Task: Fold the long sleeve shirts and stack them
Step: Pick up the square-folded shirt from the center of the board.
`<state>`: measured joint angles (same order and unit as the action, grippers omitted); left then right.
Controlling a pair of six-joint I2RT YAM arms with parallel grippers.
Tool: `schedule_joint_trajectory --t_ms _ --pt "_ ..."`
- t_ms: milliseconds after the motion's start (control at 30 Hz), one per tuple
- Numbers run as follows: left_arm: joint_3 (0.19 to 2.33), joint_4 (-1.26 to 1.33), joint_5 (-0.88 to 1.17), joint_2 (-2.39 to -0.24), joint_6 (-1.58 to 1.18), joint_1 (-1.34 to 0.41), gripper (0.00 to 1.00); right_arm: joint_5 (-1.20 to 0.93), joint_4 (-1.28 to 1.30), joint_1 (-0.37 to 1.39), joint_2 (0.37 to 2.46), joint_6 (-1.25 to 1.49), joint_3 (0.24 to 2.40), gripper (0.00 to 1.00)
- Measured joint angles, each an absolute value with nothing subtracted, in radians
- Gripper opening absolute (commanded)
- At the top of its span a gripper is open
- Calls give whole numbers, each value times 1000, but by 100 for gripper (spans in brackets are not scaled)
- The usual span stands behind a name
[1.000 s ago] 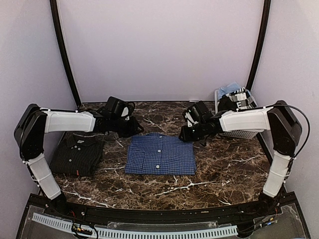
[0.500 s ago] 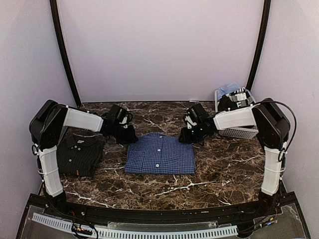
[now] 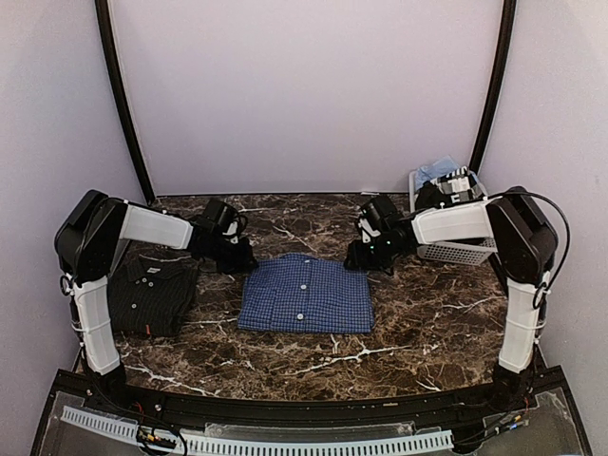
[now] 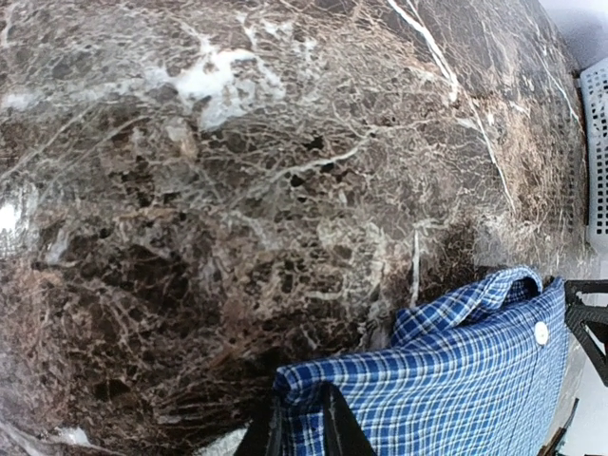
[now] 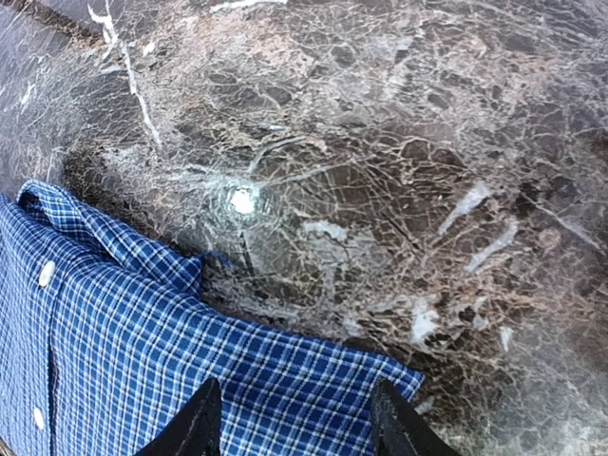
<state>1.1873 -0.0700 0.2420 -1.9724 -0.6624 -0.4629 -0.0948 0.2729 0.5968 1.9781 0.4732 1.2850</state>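
A blue checked long sleeve shirt (image 3: 304, 294) lies folded flat mid-table, collar toward the back. A near-black long sleeve shirt (image 3: 152, 293) lies folded to its left. My left gripper (image 3: 243, 260) sits low at the blue shirt's far left corner. In the left wrist view the gripper (image 4: 301, 416) is shut on that corner's folded edge of the shirt (image 4: 456, 380), with cloth pinched between the narrow fingers. At the far right corner my right gripper (image 3: 360, 258) hovers; its fingers (image 5: 201, 426) stand wide apart over the blue shirt (image 5: 142, 361), the gripper (image 5: 295, 391) open.
A white slatted basket (image 3: 458, 251) stands at the back right with light blue cloth (image 3: 437, 171) and other items in it; its edge shows in the left wrist view (image 4: 597, 142). Dark marble table (image 3: 418, 323) surrounds the shirts. Black frame poles rise at both back corners.
The right gripper's jaws have spread apart at the shirt's far right corner. Both arms drew their elbows in; the left gripper shifted slightly toward the shirt's corner. The shirts stayed put.
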Motion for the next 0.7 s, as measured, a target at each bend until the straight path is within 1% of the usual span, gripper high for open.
schedule_joint_trajectory --t_ms 33,133,200,333,433,600,700 --pt "1187 -70 252 -1972 -662 -463 19 -91 278 602 1973 481 1285 55" --pt "1188 -70 273 -1969 -661 -463 23 -68 279 614 1945 510 1271 58" --pt "1190 -81 281 -1963 -654 -463 26 -53 278 633 1922 531 1256 59" --pt "1191 -121 279 -1925 -636 -463 36 -11 281 686 1893 562 1243 63" --pt "1181 -139 275 -1858 -629 -463 43 24 289 715 1883 580 1242 66" --pt "1130 -147 271 -1726 -624 -463 47 68 298 721 1868 591 1224 67" --pt "1089 -154 268 -1678 -624 -463 48 81 303 719 1857 593 1209 65"
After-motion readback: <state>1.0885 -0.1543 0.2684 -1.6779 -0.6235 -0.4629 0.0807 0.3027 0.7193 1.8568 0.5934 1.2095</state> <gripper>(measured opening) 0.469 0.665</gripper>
